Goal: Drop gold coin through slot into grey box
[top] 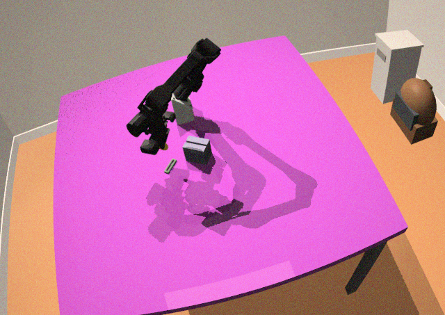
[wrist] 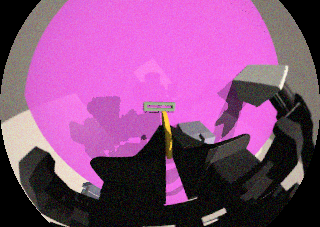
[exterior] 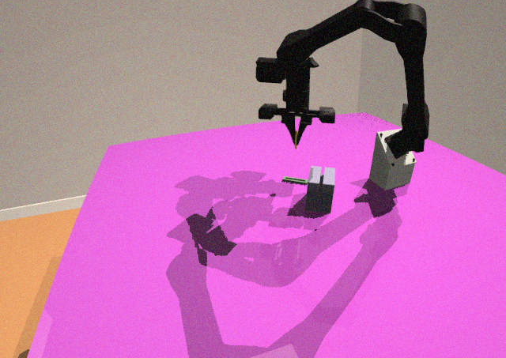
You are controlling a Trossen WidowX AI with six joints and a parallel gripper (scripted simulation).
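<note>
- Magenta table [exterior: 122,264] on an orange floor, grey walls behind; heavy arm shadows across the near half.
- Mid-table: grey box [exterior: 321,193], slot in its lid running near to far.
- Just left of the box: dark-green holder [exterior: 295,179], long axis left-right, lying flat.
- Above the holder: gripper [exterior: 296,138] pointing straight down, jaws pinched narrow on the gold coin [exterior: 295,141], edge-on in the exterior view, hanging vertical, well above the table.
- Far right: arm rises from a pale base [exterior: 386,170], arches high, reaches left.
</note>
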